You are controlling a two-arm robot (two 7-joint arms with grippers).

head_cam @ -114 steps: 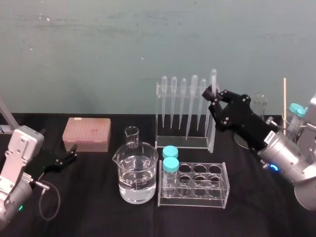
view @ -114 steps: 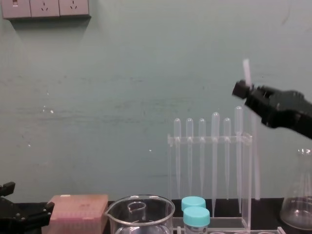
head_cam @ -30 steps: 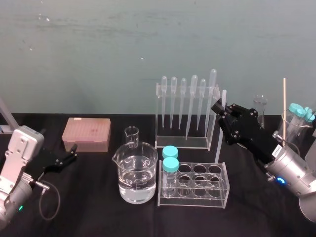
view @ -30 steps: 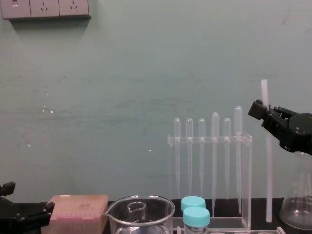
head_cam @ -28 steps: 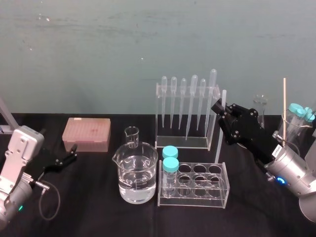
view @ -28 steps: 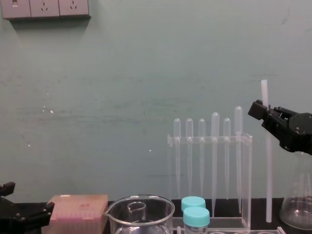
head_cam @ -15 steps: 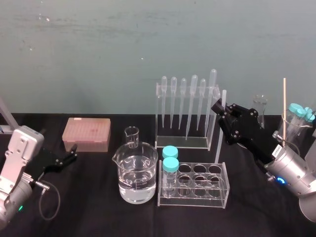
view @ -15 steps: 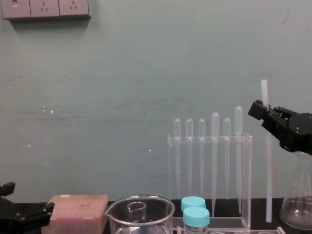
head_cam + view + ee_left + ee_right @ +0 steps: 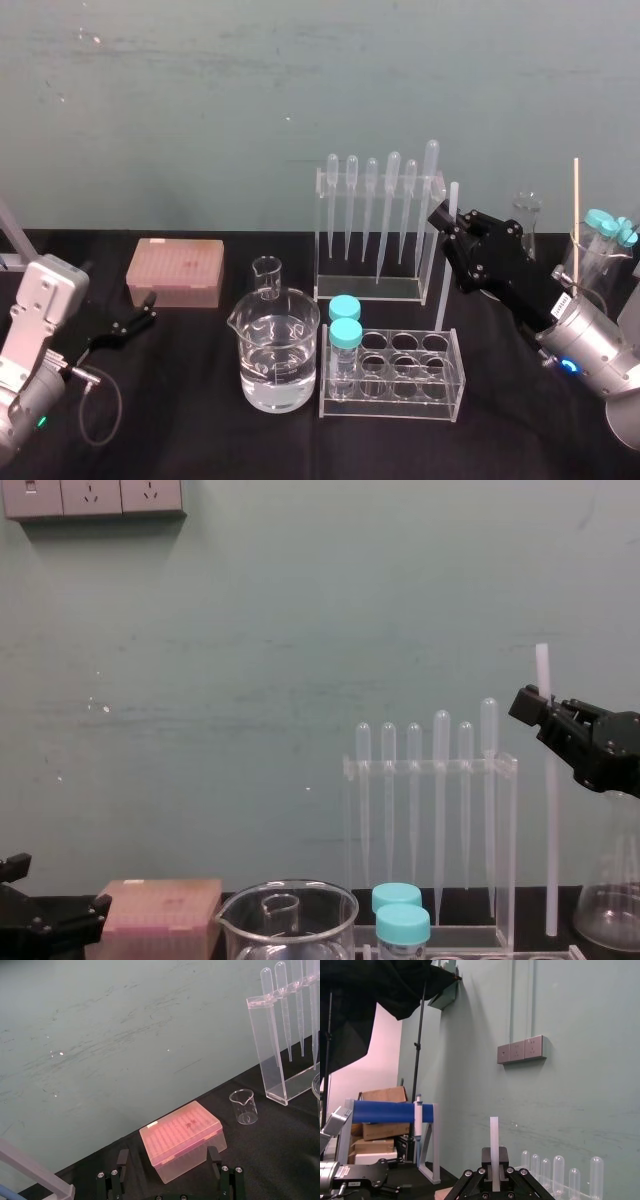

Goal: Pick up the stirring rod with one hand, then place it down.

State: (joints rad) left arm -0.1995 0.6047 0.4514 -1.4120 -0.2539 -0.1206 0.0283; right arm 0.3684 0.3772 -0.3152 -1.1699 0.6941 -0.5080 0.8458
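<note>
While the black two-fingered right gripper (image 9: 444, 216) is clenched on the long translucent whitish stirring rod (image 9: 442, 280) near its upper end, the rod stands upright just beside the clear plastic pipette rack (image 9: 370, 288), at its 3 o'clock. The left gripper (image 9: 148, 310) rests at 7 o'clock of the pink tip box (image 9: 175, 270), jaws released.

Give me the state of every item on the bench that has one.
stirring rod: upright, gripped near its top.
right pincer: shut on the stirring rod.
left pincer: open, parked low at the left.
large beaker: partly filled with clear liquid.
small beaker: empty, upright.
tube rack: two capped tubes, other holes empty.
tip box: lid closed.
pipette rack: six pipettes hanging.
</note>
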